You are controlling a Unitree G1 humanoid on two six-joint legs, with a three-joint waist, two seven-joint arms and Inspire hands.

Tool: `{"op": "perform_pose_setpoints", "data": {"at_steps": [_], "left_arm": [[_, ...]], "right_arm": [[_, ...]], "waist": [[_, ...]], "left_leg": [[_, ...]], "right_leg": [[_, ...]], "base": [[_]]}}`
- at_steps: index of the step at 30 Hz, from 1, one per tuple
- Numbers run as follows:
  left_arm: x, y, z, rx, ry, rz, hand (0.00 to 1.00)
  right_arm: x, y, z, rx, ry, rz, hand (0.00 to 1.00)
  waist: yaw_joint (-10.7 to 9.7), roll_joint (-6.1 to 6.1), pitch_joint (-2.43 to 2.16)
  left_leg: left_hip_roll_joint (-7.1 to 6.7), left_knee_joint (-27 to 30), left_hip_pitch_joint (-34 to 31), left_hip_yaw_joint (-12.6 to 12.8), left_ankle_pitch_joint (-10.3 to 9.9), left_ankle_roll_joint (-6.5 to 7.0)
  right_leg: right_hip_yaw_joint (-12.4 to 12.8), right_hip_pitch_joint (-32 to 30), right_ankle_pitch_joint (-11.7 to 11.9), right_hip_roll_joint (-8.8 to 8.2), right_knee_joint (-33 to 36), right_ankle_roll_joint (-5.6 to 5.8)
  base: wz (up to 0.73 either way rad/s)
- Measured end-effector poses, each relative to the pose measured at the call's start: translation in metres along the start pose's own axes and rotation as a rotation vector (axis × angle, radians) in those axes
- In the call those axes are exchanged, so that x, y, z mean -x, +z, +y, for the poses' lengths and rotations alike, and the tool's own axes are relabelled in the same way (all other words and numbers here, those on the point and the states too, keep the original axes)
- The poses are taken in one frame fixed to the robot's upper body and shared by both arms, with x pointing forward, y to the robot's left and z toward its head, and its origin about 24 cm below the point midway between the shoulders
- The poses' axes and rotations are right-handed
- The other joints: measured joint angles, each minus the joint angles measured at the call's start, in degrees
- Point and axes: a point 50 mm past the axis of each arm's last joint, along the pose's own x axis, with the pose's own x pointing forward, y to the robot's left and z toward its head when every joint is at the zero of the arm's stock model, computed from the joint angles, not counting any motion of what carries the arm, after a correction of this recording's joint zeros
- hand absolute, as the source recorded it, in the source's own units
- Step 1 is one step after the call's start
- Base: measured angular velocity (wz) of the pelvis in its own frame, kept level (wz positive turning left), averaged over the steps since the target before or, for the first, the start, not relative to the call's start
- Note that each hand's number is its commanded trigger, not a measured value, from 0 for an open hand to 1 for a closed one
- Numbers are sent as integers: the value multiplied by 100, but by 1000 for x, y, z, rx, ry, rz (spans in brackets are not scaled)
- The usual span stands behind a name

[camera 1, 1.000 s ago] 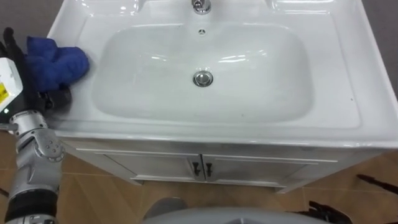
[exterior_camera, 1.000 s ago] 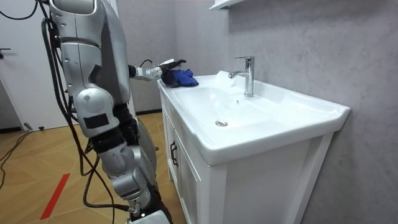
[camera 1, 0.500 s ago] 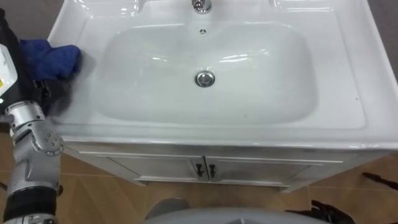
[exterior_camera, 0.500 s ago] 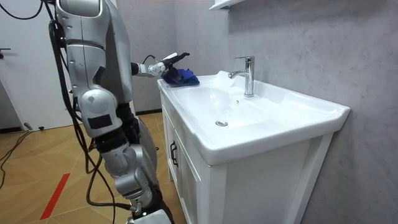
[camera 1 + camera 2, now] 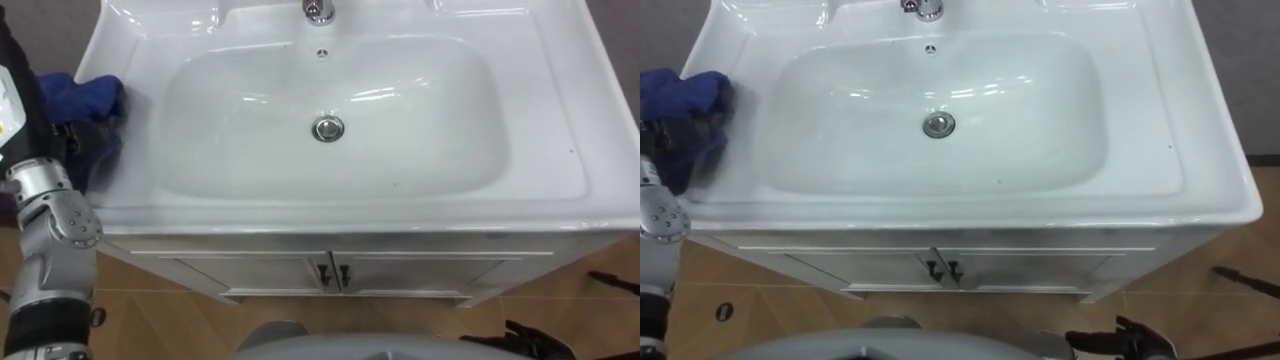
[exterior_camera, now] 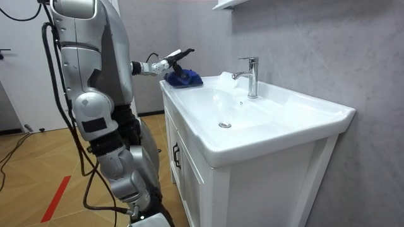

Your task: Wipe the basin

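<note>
Basin (image 5: 430,150): white, w/ a wide flat ledge all round, set on a white vanity cabinet (image 5: 250,268) w/ two doors. The robot stands at its front, by the left end. Chrome faucet (image 6: 250,74) is at back centre, no water running. The blue cloth (image 5: 92,92) is bunched on the left ledge, outside the bowl. The left hand (image 6: 169,63) is at the cloth, coming in over the left edge. You can't tell whether it's gripping the cloth or just resting over it. The drain (image 5: 327,128) sits mid-bowl, well apart from cloth and hand.

Progress, as a judgement: early. The cloth isn't in the bowl yet, so bowl, front ledge and right ledge are prob. all left to wipe. You'll need a sure hold on the cloth, then bring it across into the bowl.
</note>
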Motion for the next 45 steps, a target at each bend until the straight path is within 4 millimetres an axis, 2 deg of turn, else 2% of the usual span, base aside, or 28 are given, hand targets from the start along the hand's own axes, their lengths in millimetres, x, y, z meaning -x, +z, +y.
{"op": "perform_pose_setpoints", "data": {"at_steps": [8,10,16,20,22,25,29,31,35,41,45], "left_arm": [[-2,4,5,87,46,2,0],[-3,3,7,162,58,42,0],[-9,16,16,350,67,50,0],[-12,18,16,439,38,69,0],[-11,19,13,495,18,85,0],[-8,20,8,548,-5,107,0],[-7,20,5,631,-26,136,0],[-6,21,3,723,-29,168,0],[-6,20,4,773,-23,187,0],[-11,29,18,792,38,136,0],[-13,19,29,782,130,162,0]], "right_arm": [[-1,4,3,-9,0,-11,0],[-1,3,5,-11,-2,-11,0],[-3,8,10,-29,11,-27,0],[-4,8,12,-27,27,-25,0],[-4,7,14,-40,32,-24,0],[-4,8,16,-40,34,-26,0],[-5,8,18,-42,37,-26,0],[-4,5,18,-45,35,-13,0],[-5,1,19,-60,36,14,0],[-4,-5,19,-123,28,22,0],[-3,-10,17,-154,14,38,0]], "waist": [[-3,-10,14],[-21,-19,51],[-110,-83,84],[-168,-99,82],[-166,-111,82],[-158,-119,77],[-147,-140,67],[-152,-154,52],[-140,-188,16],[-35,-161,12],[18,-103,13]], "left_leg": [[-8,29,8,14,-20,29],[-8,-24,80,70,-21,31],[-53,-125,123,69,-17,33],[-63,-130,177,70,-18,35],[-81,-138,219,70,-20,37],[-90,-143,275,64,-28,49],[-84,-140,245,47,-33,52],[-83,-132,263,45,-37,56],[-86,-117,270,31,-37,57],[-64,-55,281,34,-47,73],[-52,-18,280,4,-66,70]], "right_leg": [[44,5,13,-4,2,25],[122,18,16,-1,9,31],[156,17,3,-18,3,55],[204,95,13,-2,-8,77],[557,83,12,34,-7,82],[731,92,10,72,-6,90],[814,85,12,115,-5,94],[877,84,12,114,-3,94],[896,110,14,130,8,92],[941,102,37,159,5,94],[960,139,52,183,3,89]], "base": [[0],[-9],[-1],[0],[0],[3],[1],[0],[0],[-2],[2]]}}
